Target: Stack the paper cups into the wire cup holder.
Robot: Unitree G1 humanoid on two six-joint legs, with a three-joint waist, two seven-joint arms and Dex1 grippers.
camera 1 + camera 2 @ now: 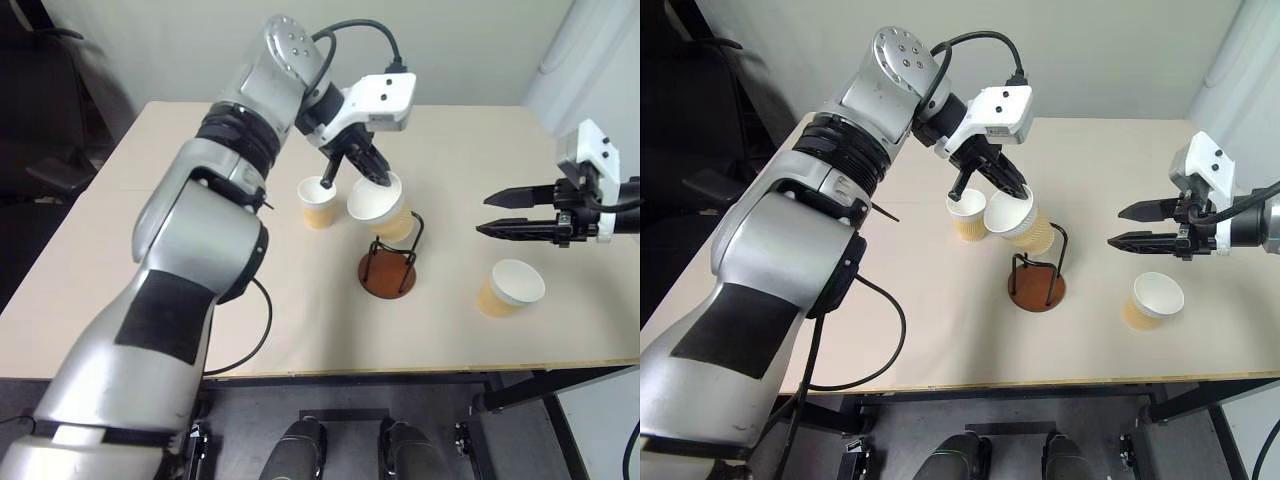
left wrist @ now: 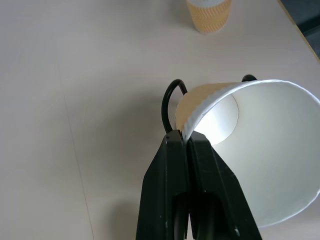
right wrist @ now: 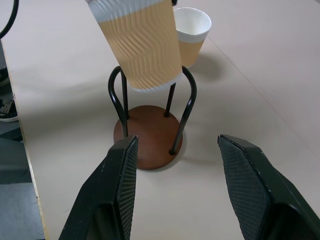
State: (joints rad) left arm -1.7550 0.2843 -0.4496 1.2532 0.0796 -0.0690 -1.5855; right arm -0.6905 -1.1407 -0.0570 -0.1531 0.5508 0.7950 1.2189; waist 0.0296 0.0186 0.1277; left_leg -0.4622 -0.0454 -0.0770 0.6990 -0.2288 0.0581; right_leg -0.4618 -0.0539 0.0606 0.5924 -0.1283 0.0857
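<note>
My left gripper (image 2: 184,136) is shut on the rim of a paper cup (image 1: 380,205) and holds it tilted over the wire cup holder (image 1: 387,276). The cup's bottom sits level with the tops of the black wire loops (image 3: 187,82), between them and above the reddish-brown base. Just left of the holder, a second paper cup (image 1: 318,202) stands upright on the table. A third paper cup (image 1: 510,288) stands to the holder's right. Above that cup my right gripper (image 1: 490,215) hangs open and empty, pointing toward the holder.
The beige table (image 1: 480,150) has its front edge (image 1: 400,365) close to me. A dark chair (image 1: 40,100) stands off the far left corner. A black cable (image 1: 250,330) hangs from my left arm near the table's front.
</note>
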